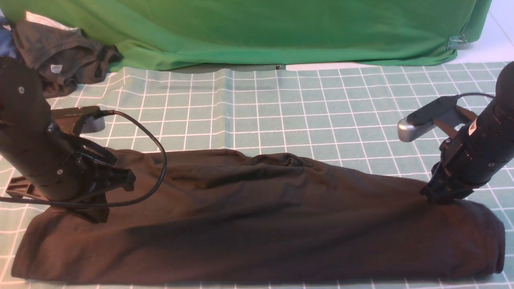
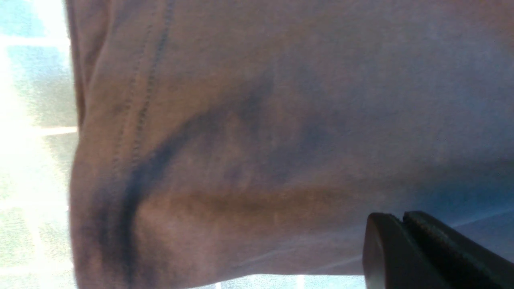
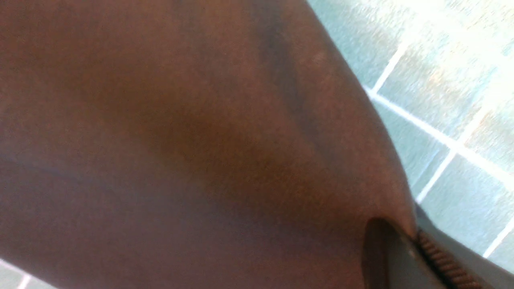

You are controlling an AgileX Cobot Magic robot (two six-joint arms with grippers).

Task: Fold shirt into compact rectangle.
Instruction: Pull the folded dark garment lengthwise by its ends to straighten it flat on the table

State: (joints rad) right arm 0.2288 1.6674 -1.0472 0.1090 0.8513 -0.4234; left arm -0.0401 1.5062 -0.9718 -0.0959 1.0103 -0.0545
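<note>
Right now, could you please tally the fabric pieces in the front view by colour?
Black folded shirt: 1
Dark grey crumpled garment: 1
Blue fabric sliver at edge: 1
Green draped backdrop cloth: 1
Teal gridded table cloth: 1
Total: 5

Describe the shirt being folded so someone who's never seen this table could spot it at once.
Find the checked tablecloth by the green backdrop, then look along its near edge. The shirt is the long dark band lying there, spanning nearly the whole width. Unlike the smaller grey garment crumpled in the far left corner, it lies stretched out.
</note>
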